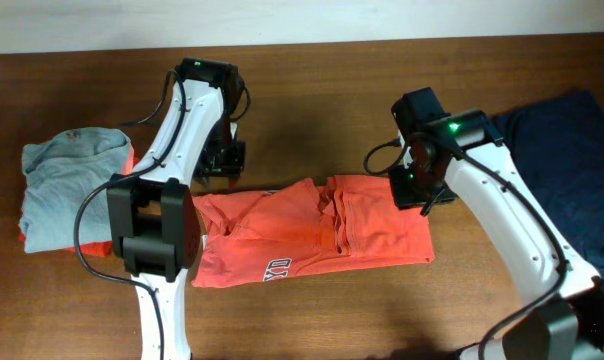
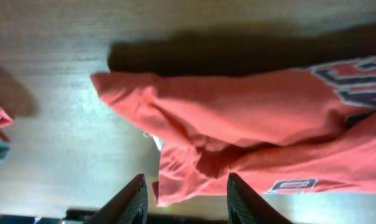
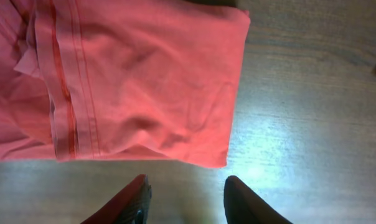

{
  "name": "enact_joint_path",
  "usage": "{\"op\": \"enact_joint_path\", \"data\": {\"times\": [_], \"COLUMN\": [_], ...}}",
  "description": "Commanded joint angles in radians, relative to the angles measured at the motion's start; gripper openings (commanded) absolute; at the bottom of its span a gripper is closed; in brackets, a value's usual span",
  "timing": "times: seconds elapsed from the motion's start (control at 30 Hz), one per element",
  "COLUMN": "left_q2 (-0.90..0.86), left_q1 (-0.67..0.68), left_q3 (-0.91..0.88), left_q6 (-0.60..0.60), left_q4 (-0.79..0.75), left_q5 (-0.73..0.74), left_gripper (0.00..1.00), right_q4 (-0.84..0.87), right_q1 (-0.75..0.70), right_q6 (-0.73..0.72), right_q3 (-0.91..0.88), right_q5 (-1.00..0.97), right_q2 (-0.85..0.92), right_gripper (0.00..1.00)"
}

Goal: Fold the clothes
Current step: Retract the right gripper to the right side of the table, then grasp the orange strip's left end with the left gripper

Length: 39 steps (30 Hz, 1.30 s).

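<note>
Beside the orange shirt [image 1: 312, 225], both pincers [image 2: 187, 178] [image 3: 185, 180] hover open.

Soft light leaves white glare on the desk [image 3: 263, 168] and a dark shadow beyond the shirt [image 2: 238, 118], its near edge perhaps slightly blurred.

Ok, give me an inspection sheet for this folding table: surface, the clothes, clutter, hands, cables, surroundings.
Surface: brown wooden table, bare between the clothes.
Job's things: orange-red lettered shirt at centre, partly folded, rumpled; grey shirt piled at the left; navy shirt at the right edge.
Clutter: nothing seen.
Hands: left hand open above the orange-red shirt's corner; right hand open over bare table beside its folded edge.
Cables: left arm's black cable loops over the grey shirt; right arm's black cable loops over the table.
Surroundings: pale wall beyond the far edge.
</note>
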<state>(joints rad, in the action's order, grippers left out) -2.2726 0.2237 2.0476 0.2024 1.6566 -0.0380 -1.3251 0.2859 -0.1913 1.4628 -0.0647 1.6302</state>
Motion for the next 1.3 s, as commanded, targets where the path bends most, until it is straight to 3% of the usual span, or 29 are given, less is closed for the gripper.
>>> {"op": "enact_joint_path", "data": {"times": [0.0,0.17,0.47,0.53,0.7,0.83,0.97,1.13,1.27], "left_q2": [0.001,0.018,0.149,0.192,0.330,0.463,0.523,0.503,0.448], "left_q1": [0.007,0.044,0.065,0.065,0.060,0.018,-0.076,-0.216,-0.253], "left_q3": [-0.001,-0.021,-0.209,-0.261,-0.416,-0.552,-0.623,-0.657,-0.660], "left_q6": [-0.008,-0.009,-0.009,-0.009,-0.009,-0.008,-0.016,-0.192,-0.224], "left_q4": [0.029,0.032,-0.003,-0.022,-0.135,-0.290,-0.405,-0.500,-0.497], "left_q5": [-0.003,-0.005,-0.013,-0.016,-0.034,-0.023,0.063,0.367,0.394], "left_gripper": [0.40,0.40,0.40,0.40,0.43,0.49,0.73,0.77,0.77], "right_q4": [-0.029,-0.091,-0.214,-0.219,-0.238,-0.259,-0.263,-0.265,-0.265], "right_q1": [0.000,-0.038,-0.275,-0.321,-0.415,-0.451,-0.451,-0.451,-0.451], "right_q6": [-0.012,-0.012,0.067,0.068,0.068,0.083,0.083,0.090,0.090], "right_q3": [0.009,0.009,0.009,0.009,0.009,0.009,0.009,0.009,0.009], "right_q5": [-0.027,-0.027,-0.021,0.005,0.050,0.088,0.088,0.111,0.119], "right_q2": [-0.090,-0.177,-0.326,-0.352,-0.401,-0.416,-0.418,-0.419,-0.419], "right_gripper": [0.44,0.48,0.50,0.55,0.64,0.66,0.66,0.66,0.66]}}
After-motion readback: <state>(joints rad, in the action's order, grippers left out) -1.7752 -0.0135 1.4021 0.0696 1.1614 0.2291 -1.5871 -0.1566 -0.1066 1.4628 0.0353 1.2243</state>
